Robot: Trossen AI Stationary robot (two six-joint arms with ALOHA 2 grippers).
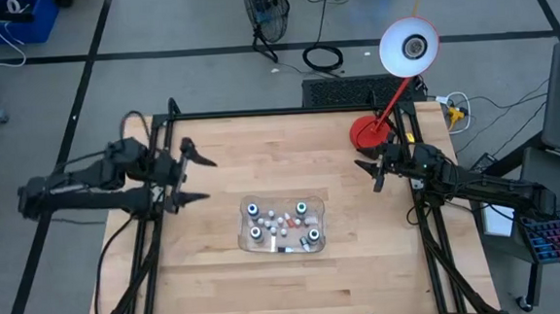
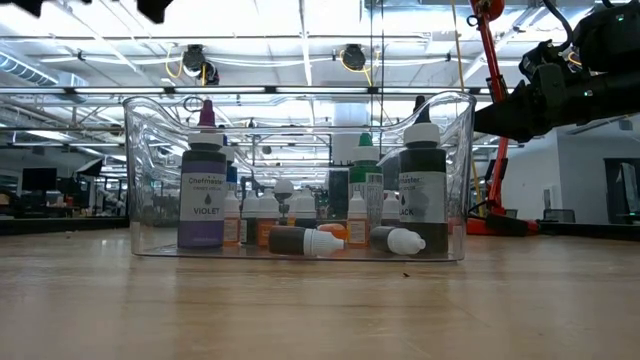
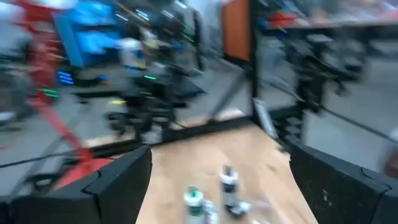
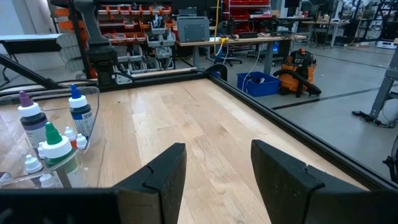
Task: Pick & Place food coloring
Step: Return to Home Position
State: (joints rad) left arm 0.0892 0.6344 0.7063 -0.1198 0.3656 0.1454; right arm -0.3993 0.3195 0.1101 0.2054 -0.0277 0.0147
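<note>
The left end effector (image 1: pixel 199 177) is hovering over the left part of the table (image 1: pixel 220 287), fingers spread wide and gripping nothing. The right end effector (image 1: pixel 370 174) is hanging over the right part, near the red lamp base (image 1: pixel 364 130), fingers likewise parted and empty. Both are sitting well apart from the work, which suits arms parking once a job looks finished. Between them, the food coloring bottles (image 1: pixel 282 225) are all resting inside the clear tray (image 1: pixel 243 239) at mid-table. The larger ones are standing upright near its corners, and a few smaller ones are lying on their sides.
</note>
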